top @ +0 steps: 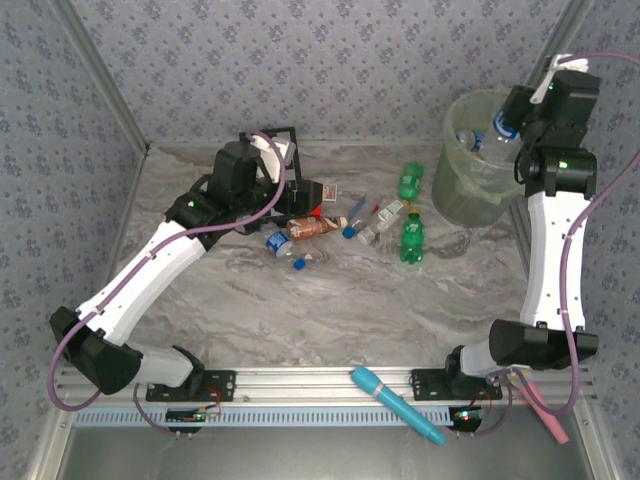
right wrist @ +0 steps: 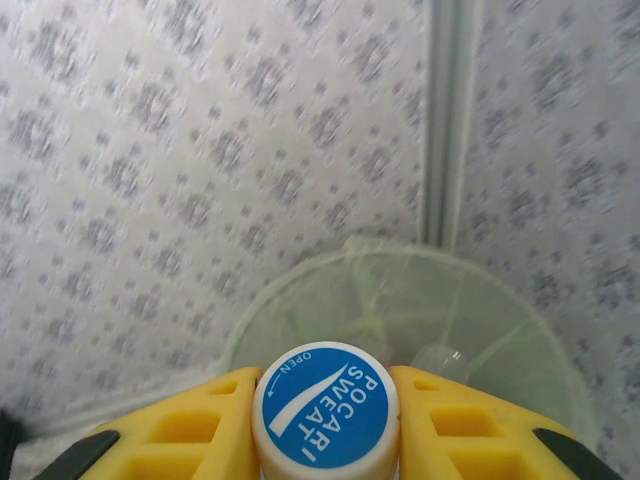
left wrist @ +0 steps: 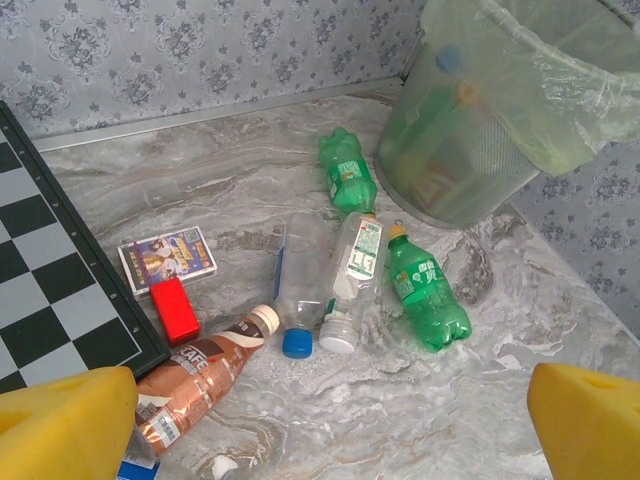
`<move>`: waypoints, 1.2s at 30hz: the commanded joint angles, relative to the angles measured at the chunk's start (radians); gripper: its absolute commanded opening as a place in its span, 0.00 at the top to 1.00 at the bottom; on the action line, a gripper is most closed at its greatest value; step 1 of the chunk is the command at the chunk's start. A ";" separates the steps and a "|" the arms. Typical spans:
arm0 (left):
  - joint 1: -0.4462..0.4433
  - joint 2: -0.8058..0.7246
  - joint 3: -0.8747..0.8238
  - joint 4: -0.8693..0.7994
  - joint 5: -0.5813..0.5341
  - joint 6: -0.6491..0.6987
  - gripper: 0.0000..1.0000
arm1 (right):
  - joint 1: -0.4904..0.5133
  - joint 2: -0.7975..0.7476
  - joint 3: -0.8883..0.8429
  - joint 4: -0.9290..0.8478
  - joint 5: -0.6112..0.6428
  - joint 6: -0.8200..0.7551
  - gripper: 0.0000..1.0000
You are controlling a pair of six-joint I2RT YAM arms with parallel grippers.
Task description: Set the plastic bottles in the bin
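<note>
Bottle (right wrist: 325, 408): blue cap, white Pocari Sweat lettering.

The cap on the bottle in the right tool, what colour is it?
Blue cap with white lettering, clearest in the right wrist view.

The left arm (top: 150, 268) and the right arm (top: 548, 250) look the same — long white shells with chunky black joints. A thin purple cable (top: 140, 277) runs along each one. Small green lights (top: 562, 158) glow on the black parts. The left gripper (left wrist: 320, 430) and the right gripper (right wrist: 325, 425) have fat yellow fingers (right wrist: 190, 435) — the right ones have square holes and black outer ends.
</note>
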 commanded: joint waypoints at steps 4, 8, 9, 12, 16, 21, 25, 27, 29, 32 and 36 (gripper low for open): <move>0.008 -0.025 -0.001 0.022 0.024 0.005 0.00 | -0.068 0.027 0.044 0.178 0.101 0.047 0.68; 0.008 -0.029 -0.010 0.026 0.023 0.009 0.00 | -0.074 0.076 0.043 0.273 0.151 0.020 0.69; 0.008 -0.030 -0.011 0.027 0.023 0.009 0.00 | -0.074 0.090 0.042 0.294 0.152 0.019 0.69; 0.008 -0.039 -0.025 0.031 0.017 0.010 0.00 | -0.057 0.133 0.044 0.348 0.167 0.025 0.69; 0.008 -0.048 -0.039 0.036 0.006 0.011 0.00 | -0.002 0.198 0.049 0.440 0.237 -0.030 0.70; 0.009 -0.057 -0.024 0.041 -0.017 0.013 0.00 | 0.043 0.320 0.147 0.443 0.300 -0.052 0.69; 0.011 -0.060 -0.012 0.039 -0.034 0.015 0.00 | 0.057 0.403 0.210 0.435 0.312 -0.051 0.69; 0.012 -0.063 -0.011 0.034 -0.042 0.016 0.00 | 0.057 0.448 0.246 0.419 0.315 -0.052 0.69; 0.013 -0.068 -0.011 0.030 -0.052 0.019 0.00 | 0.058 0.483 0.276 0.402 0.319 -0.055 0.69; 0.014 -0.074 -0.011 0.025 -0.071 0.019 0.00 | 0.058 0.520 0.299 0.391 0.317 -0.054 0.69; 0.017 -0.076 -0.009 0.023 -0.082 0.019 0.00 | 0.052 0.557 0.348 0.341 0.295 -0.042 0.43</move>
